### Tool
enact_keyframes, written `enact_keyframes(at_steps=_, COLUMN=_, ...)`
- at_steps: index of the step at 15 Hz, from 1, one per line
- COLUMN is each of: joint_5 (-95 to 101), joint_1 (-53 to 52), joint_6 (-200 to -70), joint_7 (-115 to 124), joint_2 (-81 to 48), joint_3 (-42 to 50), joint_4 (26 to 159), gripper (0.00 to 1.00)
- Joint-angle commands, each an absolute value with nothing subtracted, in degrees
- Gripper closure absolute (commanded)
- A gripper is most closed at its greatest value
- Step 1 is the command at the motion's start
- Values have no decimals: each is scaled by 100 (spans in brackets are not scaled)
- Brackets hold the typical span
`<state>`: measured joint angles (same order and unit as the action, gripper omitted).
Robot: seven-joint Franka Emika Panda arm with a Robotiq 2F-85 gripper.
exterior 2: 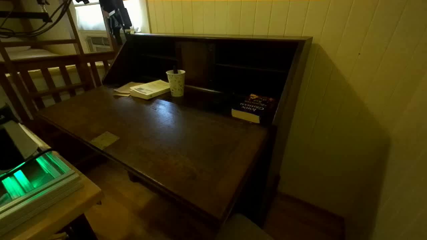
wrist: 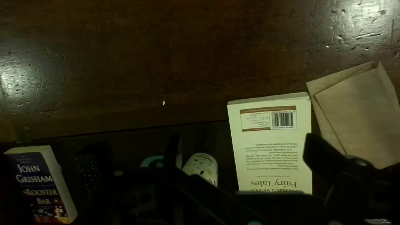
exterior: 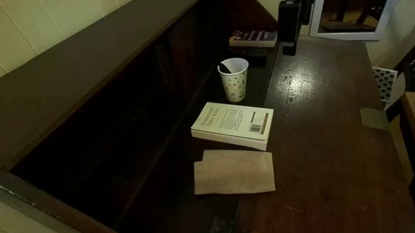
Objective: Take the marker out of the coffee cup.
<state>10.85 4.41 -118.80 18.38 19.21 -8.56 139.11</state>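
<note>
"Wrist view: risks?"

"Gripper [wrist: 243, 143] spread, empty. The cup [wrist: 202, 166] shows left, partly behind one finger [wrist: 173, 151], so lowering unshifted might topple it."

"The marker [exterior: 224, 68]?"

"In an exterior view: inside the cup, slim, dark, leaning toward the left rim. In an exterior view, its tip [exterior 2: 175, 70] pokes just above."

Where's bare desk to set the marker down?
Widest: desk's front panel, from the pale plate at its edge back to the tan papers, white book and coffee cup. Those three sit crowded; farther along, a dark remote-like thing lies beside the Grisham book.
</note>
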Motion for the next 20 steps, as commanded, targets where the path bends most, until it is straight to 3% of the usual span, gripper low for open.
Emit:
enact_keyframes(at_steps=1, joint_5=1125, joint_1=321, joint_6=-11862, joint_7=1868, joint_2=1914, joint_3=-743, joint_4=13901, gripper=0)
enact_keyframes(at_steps=7, joint_5=1125, joint_1=321, joint_6=-11862, joint_7=1868, joint_2=1914, joint_3=-743, joint_4=13901, gripper=0)
enact_keyframes(at_steps=20, joint_5=1604, joint_1=870, joint_6=-13791, joint_7=2680, joint_2=651, joint_3=-263, joint_4=13495, gripper=0)
